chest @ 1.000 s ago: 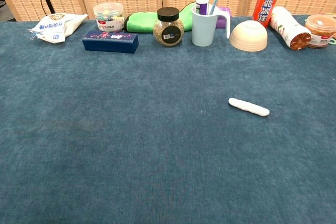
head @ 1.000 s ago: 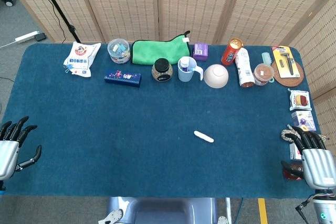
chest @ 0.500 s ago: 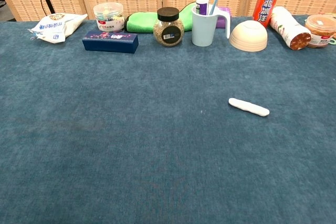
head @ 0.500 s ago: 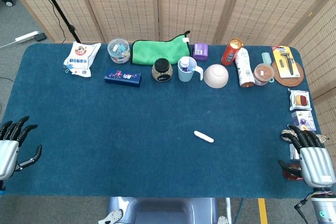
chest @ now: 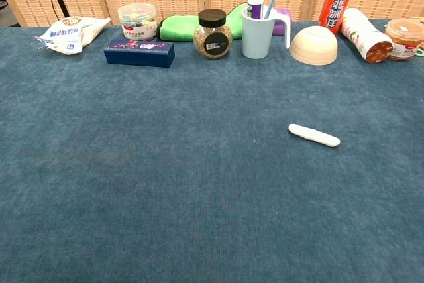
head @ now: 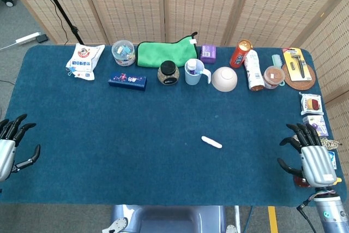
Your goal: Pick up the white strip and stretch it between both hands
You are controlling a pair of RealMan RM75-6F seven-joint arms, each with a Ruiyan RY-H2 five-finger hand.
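Note:
The white strip lies flat on the blue tablecloth, a little right of the table's middle; the chest view shows the white strip as a short rounded bar. My left hand hovers at the table's front left corner, fingers spread, holding nothing. Far to the right, my right hand sits at the front right corner with its fingers apart and empty. Both hands are well away from the strip and show only in the head view.
Along the back edge stand a snack bag, a plastic tub, a green cloth, a blue box, a jar, a blue cup, a bowl and a red can. Small packets lie at the right edge.
My right hand has moved slightly inward and forward, its fingers spreading wider. My left hand has shifted a little toward the left edge. The strip has not moved.

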